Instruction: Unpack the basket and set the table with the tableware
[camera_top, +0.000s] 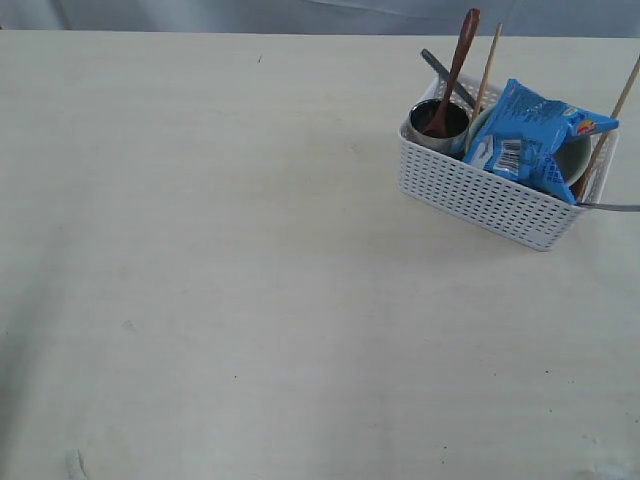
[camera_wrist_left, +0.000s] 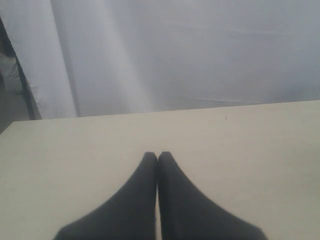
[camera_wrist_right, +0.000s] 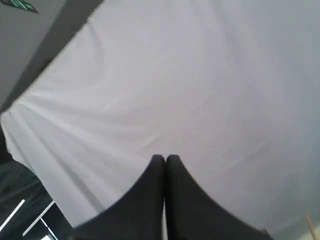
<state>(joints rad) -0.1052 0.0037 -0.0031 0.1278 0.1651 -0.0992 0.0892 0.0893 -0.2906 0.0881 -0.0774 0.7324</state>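
Note:
The white lattice basket (camera_top: 490, 198) stands on the cream table (camera_top: 250, 300) at the far right of the exterior view. Inside it a steel cup (camera_top: 437, 124) holds a dark wooden spoon (camera_top: 457, 62). A blue snack packet (camera_top: 530, 135) lies over an off-white bowl (camera_top: 575, 158). Two chopsticks (camera_top: 487, 68) lean out, and a metal handle (camera_top: 612, 208) pokes over the right rim. Neither arm shows in the exterior view. My left gripper (camera_wrist_left: 158, 156) is shut over bare tabletop. My right gripper (camera_wrist_right: 165, 159) is shut, facing a white curtain. The plate is hidden.
A pale grey curtain (camera_wrist_left: 190, 55) hangs behind the table's far edge. A dark frame (camera_wrist_left: 20, 85) stands beside the curtain in the left wrist view. Another grey utensil handle (camera_top: 445, 75) sticks out behind the cup.

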